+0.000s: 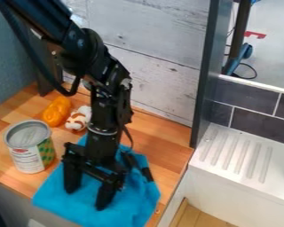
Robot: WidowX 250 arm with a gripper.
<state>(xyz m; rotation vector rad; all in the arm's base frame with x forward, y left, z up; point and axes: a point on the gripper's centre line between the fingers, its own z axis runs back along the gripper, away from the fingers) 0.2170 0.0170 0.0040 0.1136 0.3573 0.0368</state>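
Downward, the end effector hangs over cloth near 1 can.

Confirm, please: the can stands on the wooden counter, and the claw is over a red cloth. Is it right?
The cloth is blue, not red, as the camera view shows. The can does stand on the wooden counter, and the claw is over the cloth.

Bright blue was shown by the cloth, black by the tool. The silvery can was labelled in white, red and patterned green. Orange was seen on the rounded item, white and brown patches on the small toy. The surface was banded in orange-brown.
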